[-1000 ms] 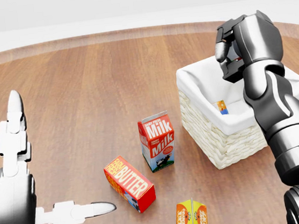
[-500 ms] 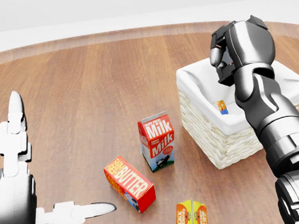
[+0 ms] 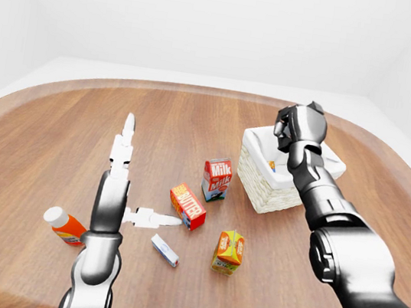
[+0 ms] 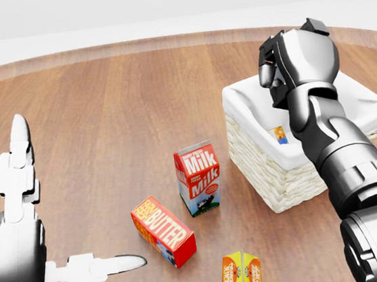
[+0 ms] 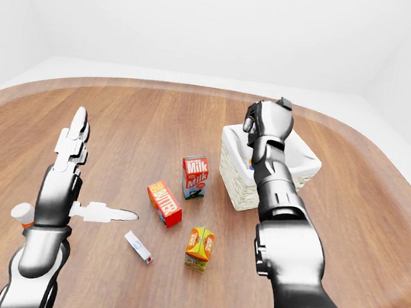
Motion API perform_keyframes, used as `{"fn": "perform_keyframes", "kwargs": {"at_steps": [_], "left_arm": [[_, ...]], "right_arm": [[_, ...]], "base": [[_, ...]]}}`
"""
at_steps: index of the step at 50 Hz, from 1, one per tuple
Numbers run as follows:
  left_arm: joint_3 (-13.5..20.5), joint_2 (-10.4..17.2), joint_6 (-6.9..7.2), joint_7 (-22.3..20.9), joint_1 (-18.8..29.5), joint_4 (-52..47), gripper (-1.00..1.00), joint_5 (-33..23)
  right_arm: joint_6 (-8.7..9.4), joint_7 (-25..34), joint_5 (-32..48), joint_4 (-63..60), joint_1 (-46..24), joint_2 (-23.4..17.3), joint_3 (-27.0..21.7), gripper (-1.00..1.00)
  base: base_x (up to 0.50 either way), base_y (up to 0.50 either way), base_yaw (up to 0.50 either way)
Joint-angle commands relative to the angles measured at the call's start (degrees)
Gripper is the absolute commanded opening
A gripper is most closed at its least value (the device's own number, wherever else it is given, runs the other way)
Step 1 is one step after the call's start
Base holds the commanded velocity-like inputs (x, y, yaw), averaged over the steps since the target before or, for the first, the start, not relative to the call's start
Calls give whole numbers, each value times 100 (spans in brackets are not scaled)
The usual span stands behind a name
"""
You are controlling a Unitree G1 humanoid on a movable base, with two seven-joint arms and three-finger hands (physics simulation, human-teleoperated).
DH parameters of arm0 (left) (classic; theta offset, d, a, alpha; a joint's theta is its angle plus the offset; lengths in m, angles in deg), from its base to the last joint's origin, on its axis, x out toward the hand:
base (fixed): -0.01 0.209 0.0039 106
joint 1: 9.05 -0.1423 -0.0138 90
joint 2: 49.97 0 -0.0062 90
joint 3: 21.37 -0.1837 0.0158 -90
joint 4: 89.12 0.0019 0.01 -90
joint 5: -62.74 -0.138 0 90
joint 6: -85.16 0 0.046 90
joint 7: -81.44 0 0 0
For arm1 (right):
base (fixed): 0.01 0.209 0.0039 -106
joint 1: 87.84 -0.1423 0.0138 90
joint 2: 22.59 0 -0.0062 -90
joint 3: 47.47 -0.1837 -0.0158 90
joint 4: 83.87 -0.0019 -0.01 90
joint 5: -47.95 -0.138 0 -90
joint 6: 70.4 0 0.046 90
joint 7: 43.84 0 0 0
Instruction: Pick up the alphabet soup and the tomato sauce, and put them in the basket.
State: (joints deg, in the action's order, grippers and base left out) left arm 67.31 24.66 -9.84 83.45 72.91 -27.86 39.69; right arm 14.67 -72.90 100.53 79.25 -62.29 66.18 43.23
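Right hand (image 4: 282,69) raised over the white-lined wicker basket (image 4: 274,179), at about 1 o'clock from the milk carton (image 4: 198,178) in the head view. Fingers curled in tight against the palm; nothing visibly held, though whether anything sits inside the fist cannot be told.

Left hand (image 4: 25,200) spread wide at the left edge of the head view: one finger pointing to 12 o'clock, another (image 4: 97,267) out flat toward 3 o'clock. Touching nothing.

Inside the basket, a small orange-and-blue label (image 4: 280,134) showing against the liner, partly hidden behind the right forearm; too little visible to say whether alphabet soup or tomato sauce. No can clearly seen lying out on the wooden table (image 4: 117,108).

Milk carton upright, just beside the basket at its 9 o'clock. Butter box (image 4: 163,231) at 7 o'clock from the milk, lying on its side, angled. Orange juice carton (image 4: 241,276) at 5 o'clock from the butter, near the bottom edge. Small white-and-blue box (image 3: 164,249) flat at 7 o'clock from the butter. Orange bottle with white cap (image 3: 65,226) lying on its side beside the left forearm, at 9 o'clock from that small box.
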Motion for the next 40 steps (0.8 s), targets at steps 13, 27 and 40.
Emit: {"fn": "perform_keyframes", "kwargs": {"at_steps": [13, 27, 40], "left_arm": [[10, 4, 0, 12, 2, -4, 100, 4], [9, 3, 0, -8, 1, -13, 100, 3], [-2, 0, 0, 10, -9, 19, 100, -11]], "right_arm": [[308, -94, 538, 172, -16, 49, 113, -100], [308, -94, 589, 246, 168, 106, 70, -100], [283, -94, 515, 276, 279, 74, 25, -100]], "base": [[0, 0, 0], [0, 0, 0], [0, 0, 0]]}}
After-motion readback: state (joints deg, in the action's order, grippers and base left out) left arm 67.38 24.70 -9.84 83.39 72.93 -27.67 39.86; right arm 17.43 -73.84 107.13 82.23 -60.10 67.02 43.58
